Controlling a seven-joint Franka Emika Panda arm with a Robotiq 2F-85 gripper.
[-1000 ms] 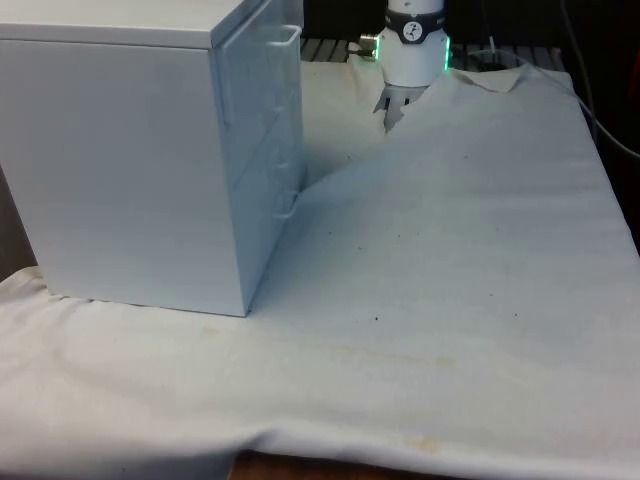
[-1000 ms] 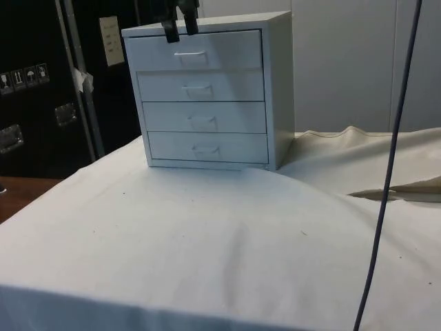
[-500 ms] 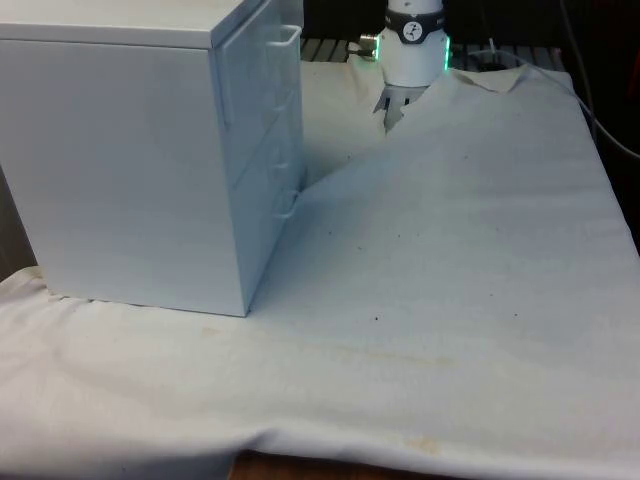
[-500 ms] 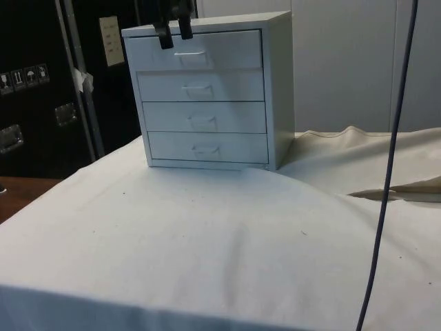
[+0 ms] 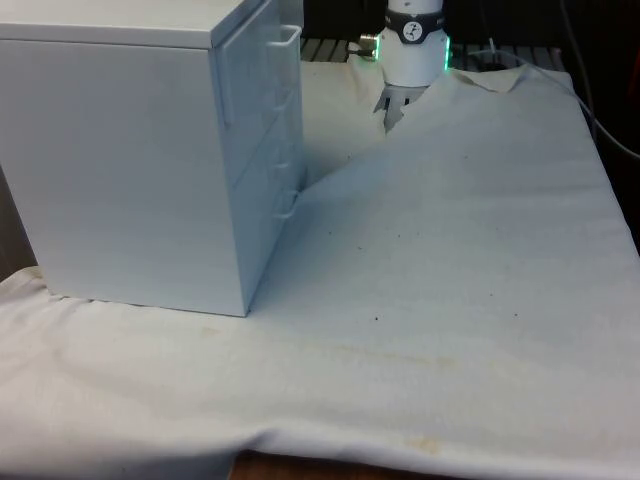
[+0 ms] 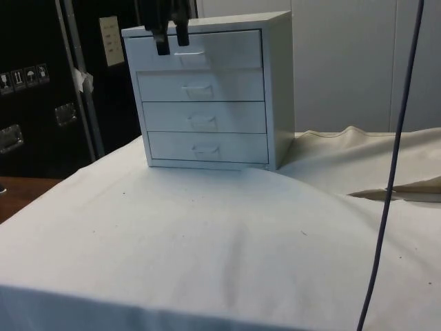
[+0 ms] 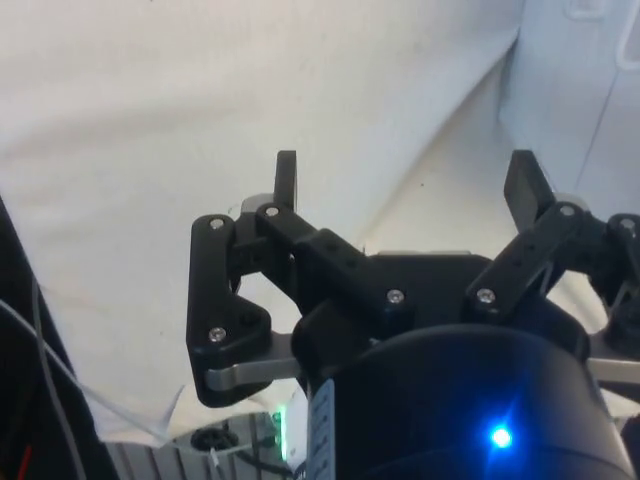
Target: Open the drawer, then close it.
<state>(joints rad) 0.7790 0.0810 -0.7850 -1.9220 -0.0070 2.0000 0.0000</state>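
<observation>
Standing upright on the white cloth (image 5: 450, 260), toward the front view's left: a pale chest of drawers (image 5: 130, 150), with four drawers stacked one over another, the top one slightly open, the others pushed in. Best guess for the one to pull: the top drawer (image 6: 220, 47). Stuck on its front, a small handle (image 6: 189, 58), lying flat and level, with its long way going side to side across the drawer. Hanging up at about that height, pointing down: the gripper (image 6: 171, 41), with fingers (image 7: 287, 170) spread wide and holding nothing at all. Not touching the chest. Seen from the front, well apart from the drawer fronts, out over the cloth toward the front view's right. Seen from the side, lined up a little to one side of the handle, not right in front of its middle. So, to get there: across the gap toward the drawer fronts, toward the front view's left, then a small slide along the front to meet the handle. Likely a turn of the wrist too, to fit the flat bar into the gap between the fingers. Pulling and pushing back both not yet done.
</observation>
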